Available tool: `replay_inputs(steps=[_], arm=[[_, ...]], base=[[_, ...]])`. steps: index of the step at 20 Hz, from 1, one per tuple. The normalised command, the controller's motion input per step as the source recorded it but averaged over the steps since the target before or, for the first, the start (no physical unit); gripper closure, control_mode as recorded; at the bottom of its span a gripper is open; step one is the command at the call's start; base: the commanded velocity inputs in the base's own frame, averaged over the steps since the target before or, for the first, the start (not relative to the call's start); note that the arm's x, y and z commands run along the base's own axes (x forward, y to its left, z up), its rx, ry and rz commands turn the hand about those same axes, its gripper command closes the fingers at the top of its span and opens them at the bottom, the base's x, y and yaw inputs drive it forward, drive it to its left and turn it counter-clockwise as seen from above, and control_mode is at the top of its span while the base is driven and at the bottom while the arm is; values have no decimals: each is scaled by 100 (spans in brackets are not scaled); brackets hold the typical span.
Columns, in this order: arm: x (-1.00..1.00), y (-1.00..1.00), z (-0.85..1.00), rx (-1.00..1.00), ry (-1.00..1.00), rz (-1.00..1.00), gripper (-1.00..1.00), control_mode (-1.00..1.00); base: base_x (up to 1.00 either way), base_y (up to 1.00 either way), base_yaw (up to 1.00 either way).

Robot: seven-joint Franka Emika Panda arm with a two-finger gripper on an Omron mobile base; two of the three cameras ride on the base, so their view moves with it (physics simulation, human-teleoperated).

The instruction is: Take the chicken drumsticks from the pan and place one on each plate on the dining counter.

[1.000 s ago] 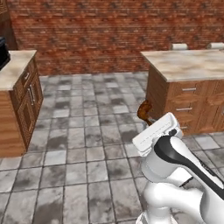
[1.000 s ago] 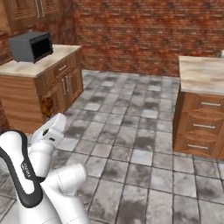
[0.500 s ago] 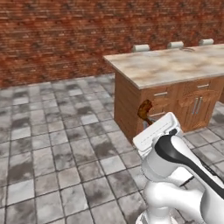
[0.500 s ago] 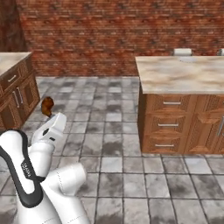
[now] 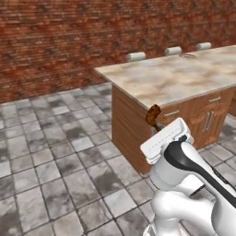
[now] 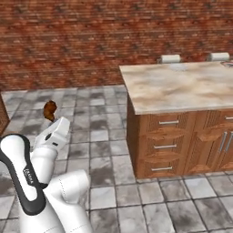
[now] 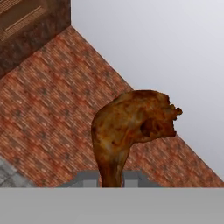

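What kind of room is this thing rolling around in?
Most likely a kitchen or dining room: a marbled counter over wooden drawers, stools behind it, and a drumstick in the gripper.

free: dining counter top broad, mostly bare | obstacle: stools along far edge

A red brick wall runs the full width of the room behind the work area. The floor is laid in square grey stone tiles, mottled and worn-looking. A long island with a beige-and-brown marbled top has wooden drawer fronts with pale metal handles on its near side. White-cushioned stools stand along its far edge. Lighting is even, with no strong shadows.
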Motion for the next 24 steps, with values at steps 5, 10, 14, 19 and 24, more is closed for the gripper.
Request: replay_inputs(steps=[5,10,14,19,24], arm=[[0,0,0,0,0,0,100,100],[0,0,0,0,0,0,100,100],[0,0,0,0,0,0,100,100],[0,0,0,0,0,0,100,100],[0,0,0,0,0,0,100,100]], base=[[100,88,-30],[100,85,-27],[100,86,-29],[100,78,-29],[100,93,-33]])
